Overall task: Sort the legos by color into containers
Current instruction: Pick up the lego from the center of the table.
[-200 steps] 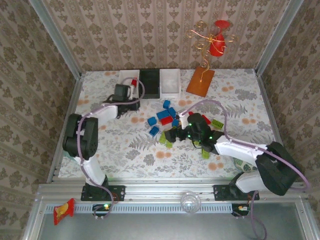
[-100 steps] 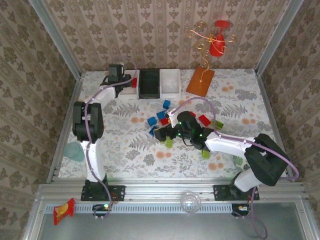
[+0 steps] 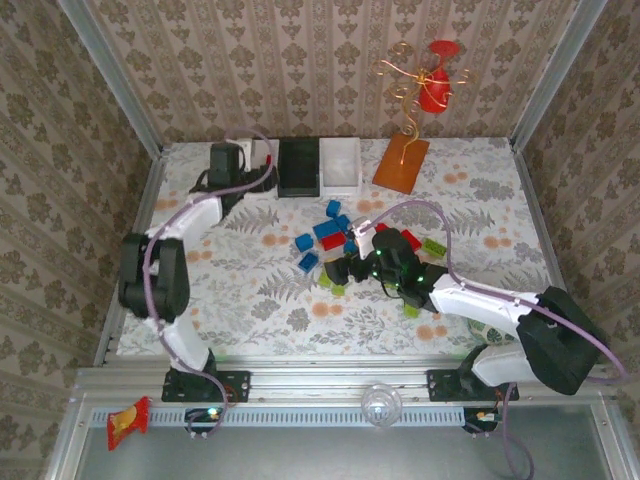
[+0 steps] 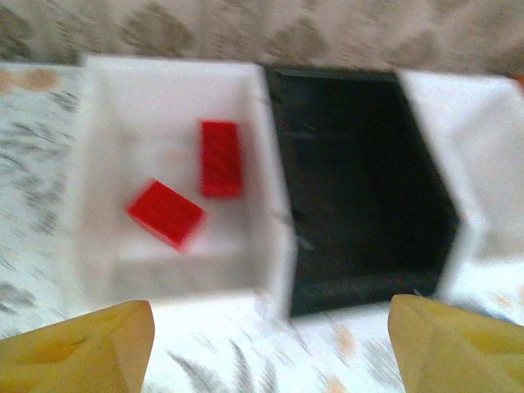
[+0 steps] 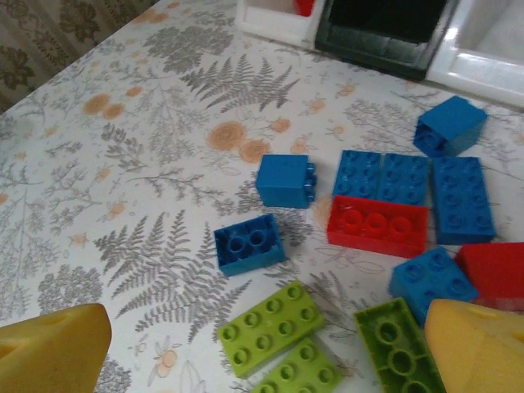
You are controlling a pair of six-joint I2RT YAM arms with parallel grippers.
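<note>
My left gripper (image 3: 240, 162) hovers at the left white bin (image 4: 180, 274), open, with nothing between its yellow fingers (image 4: 98, 344). Two red legos (image 4: 221, 158) lie inside that bin. Beside it stand the black bin (image 4: 360, 180) and the right white bin (image 4: 475, 147). Loose blue legos (image 3: 326, 228), red legos (image 3: 333, 241) and lime legos (image 3: 435, 247) are scattered mid-table. My right gripper (image 5: 266, 327) hangs open just over a flat lime lego (image 5: 270, 327), not touching it. A blue lego (image 5: 250, 243) and a long red lego (image 5: 378, 225) lie just beyond.
An orange flat board (image 3: 401, 163) with a gold wire stand and a red ornament (image 3: 437, 90) stands at the back right, next to the bins. Wallpapered walls close in the table's left, right and back sides.
My left gripper went from shut to open and moved back to the left white bin. My right gripper stayed open, shifting a little above the lime legos.
</note>
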